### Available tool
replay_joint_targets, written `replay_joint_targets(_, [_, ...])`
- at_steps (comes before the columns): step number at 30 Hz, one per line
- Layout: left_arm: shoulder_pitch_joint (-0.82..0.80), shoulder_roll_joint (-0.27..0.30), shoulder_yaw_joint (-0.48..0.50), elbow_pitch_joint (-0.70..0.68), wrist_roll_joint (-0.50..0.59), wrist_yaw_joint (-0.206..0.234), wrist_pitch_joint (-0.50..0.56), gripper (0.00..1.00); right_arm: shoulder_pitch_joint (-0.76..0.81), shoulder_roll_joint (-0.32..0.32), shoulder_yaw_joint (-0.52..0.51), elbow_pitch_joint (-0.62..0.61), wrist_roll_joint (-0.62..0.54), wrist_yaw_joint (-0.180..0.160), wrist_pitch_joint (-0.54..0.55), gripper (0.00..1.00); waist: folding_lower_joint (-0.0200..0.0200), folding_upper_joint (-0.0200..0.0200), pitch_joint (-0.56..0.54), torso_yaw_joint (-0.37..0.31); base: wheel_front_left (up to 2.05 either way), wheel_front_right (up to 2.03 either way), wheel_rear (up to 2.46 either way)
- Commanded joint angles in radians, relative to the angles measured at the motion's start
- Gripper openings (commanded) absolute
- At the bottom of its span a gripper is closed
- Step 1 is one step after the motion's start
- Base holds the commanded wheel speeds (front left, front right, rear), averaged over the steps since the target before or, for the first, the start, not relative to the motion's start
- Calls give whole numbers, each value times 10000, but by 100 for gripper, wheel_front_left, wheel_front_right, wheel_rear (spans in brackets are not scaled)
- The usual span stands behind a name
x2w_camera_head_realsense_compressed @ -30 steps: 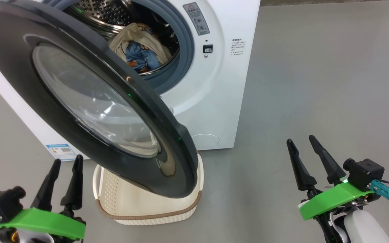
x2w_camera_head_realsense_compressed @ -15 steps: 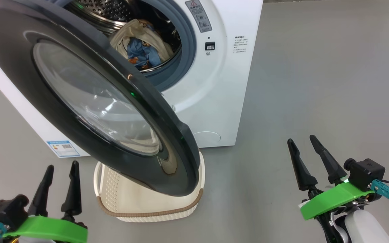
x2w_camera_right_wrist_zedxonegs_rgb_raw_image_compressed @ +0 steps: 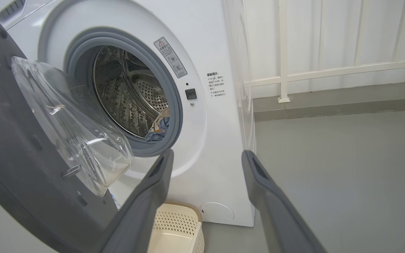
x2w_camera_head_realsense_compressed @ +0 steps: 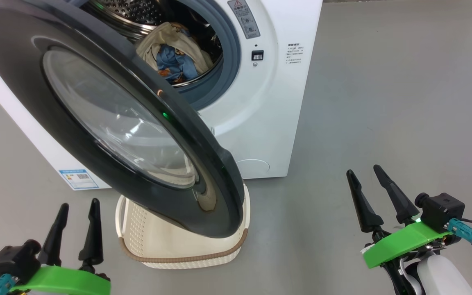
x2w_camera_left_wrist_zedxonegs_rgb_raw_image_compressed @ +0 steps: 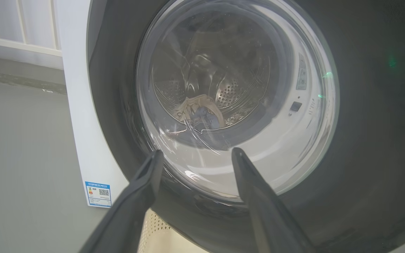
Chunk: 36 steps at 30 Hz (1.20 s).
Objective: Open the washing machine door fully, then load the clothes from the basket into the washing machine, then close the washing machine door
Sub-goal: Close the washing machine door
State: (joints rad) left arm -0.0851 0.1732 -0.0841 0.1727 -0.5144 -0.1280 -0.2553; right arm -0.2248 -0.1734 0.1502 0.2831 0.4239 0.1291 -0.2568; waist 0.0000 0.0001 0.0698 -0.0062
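Observation:
The white washing machine point(x2w_camera_head_realsense_compressed: 260, 123) stands ahead with its black round door point(x2w_camera_head_realsense_compressed: 23, 82) swung half out over the cream basket point(x2w_camera_head_realsense_compressed: 178, 250). Blue and cream clothes point(x2w_camera_head_realsense_compressed: 174, 53) lie in the steel drum. The part of the basket that shows has no cloth in it. My left gripper point(x2w_camera_head_realsense_compressed: 78, 205) is open at the lower left, just left of the basket. In the left wrist view its fingers point(x2w_camera_left_wrist_zedxonegs_rgb_raw_image_compressed: 142, 196) point at the door's glass point(x2w_camera_left_wrist_zedxonegs_rgb_raw_image_compressed: 237, 102). My right gripper point(x2w_camera_head_realsense_compressed: 365, 170) is open over bare floor at the right, apart from the machine point(x2w_camera_right_wrist_zedxonegs_rgb_raw_image_compressed: 220, 116).
A grey floor point(x2w_camera_head_realsense_compressed: 404, 102) stretches to the right of the machine. A white railing and wall point(x2w_camera_right_wrist_zedxonegs_rgb_raw_image_compressed: 329, 52) stand behind it. A blue label point(x2w_camera_head_realsense_compressed: 78, 178) marks the machine's lower left corner.
The camera shifted slightly, moving the machine right in the picture. My left gripper dropped lower in the head view. The right gripper has stayed put.

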Motion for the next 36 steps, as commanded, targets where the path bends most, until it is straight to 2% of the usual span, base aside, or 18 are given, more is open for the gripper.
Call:
replay_joint_targets(1, [-183,243,337,-290,65,-25,-64,100,-137,-73,244,-220,-45,16,-49,100,0,-1,2,-3,0,0,0])
replay_joint_targets(26, [-181,258,172,-280,-8,-26,-64,100,-237,0,378,-253,47,16,-49,100,0,-1,-33,196,0,0,0])
replay_joint_targets(27, [-194,260,156,-276,-14,-26,-64,100,-283,6,423,-264,65,16,-49,76,0,-1,-32,229,0,0,0])
replay_joint_targets(28, [-209,261,140,-272,-17,-26,-64,100,-339,9,468,-280,78,16,-49,48,0,-1,-29,268,0,0,0])
replay_joint_targets(29, [-219,262,115,-269,-22,-26,-64,100,-397,15,509,-301,95,16,-49,41,0,-1,-36,321,0,0,0])
replay_joint_targets(30, [-221,264,95,-260,-22,-26,-64,100,-457,18,561,-324,109,16,-49,8,0,-1,-49,378,0,0,0])
replay_joint_targets(31, [-221,264,95,-260,-22,-26,-64,100,-457,18,561,-324,109,16,-49,8,0,-1,-49,378,0,0,0])
replay_joint_targets(32, [-217,265,89,-248,-20,-26,-64,100,-519,21,616,-347,125,16,-49,0,0,-1,-65,440,0,0,0])
replay_joint_targets(36, [-197,266,73,-221,-23,-26,-64,100,-809,163,779,-571,495,16,-49,0,0,-1,-112,735,0,0,0])
